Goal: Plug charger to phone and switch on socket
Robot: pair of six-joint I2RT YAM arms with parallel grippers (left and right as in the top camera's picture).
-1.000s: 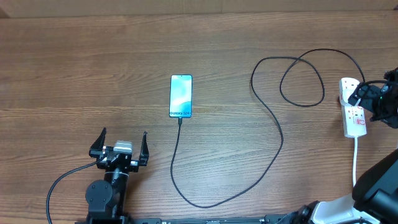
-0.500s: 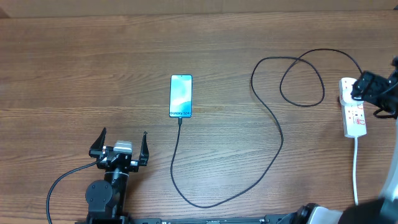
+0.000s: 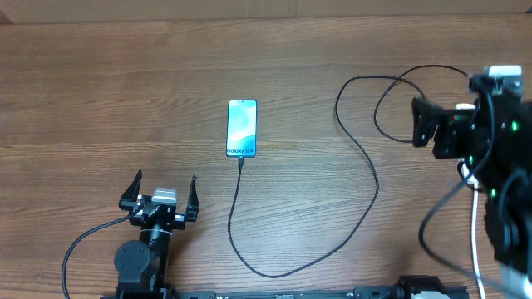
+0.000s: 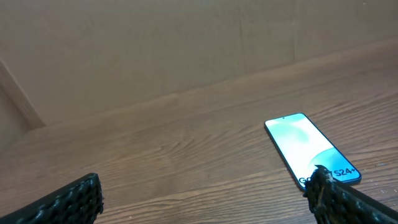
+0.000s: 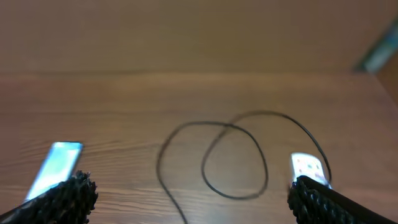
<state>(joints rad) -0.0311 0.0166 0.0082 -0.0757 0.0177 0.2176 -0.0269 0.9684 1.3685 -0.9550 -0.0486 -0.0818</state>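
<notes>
The phone (image 3: 242, 127) lies flat at mid-table with its light blue screen up; it also shows in the left wrist view (image 4: 311, 149) and blurred in the right wrist view (image 5: 57, 165). The charger (image 3: 372, 178), a thin black cable, runs from the phone's near end in a long loop to coils at the right. Its tip (image 3: 240, 163) touches the phone; I cannot tell whether it is seated. The socket (image 5: 307, 167) shows white beyond the right finger; overhead, the raised right arm (image 3: 486, 149) hides it. My left gripper (image 3: 165, 187) stands open near the phone, and my right gripper (image 5: 193, 196) is open, both with nothing held.
A white cord (image 3: 475, 228) runs from under the right arm toward the table's front edge. The left arm's own black cable (image 3: 79, 245) curls at the front left. The wooden table (image 3: 100, 83) fills the view.
The right arm has lifted away from the socket and swung up toward the camera, so it now covers the socket from above. The left arm, phone and cable have not moved.
</notes>
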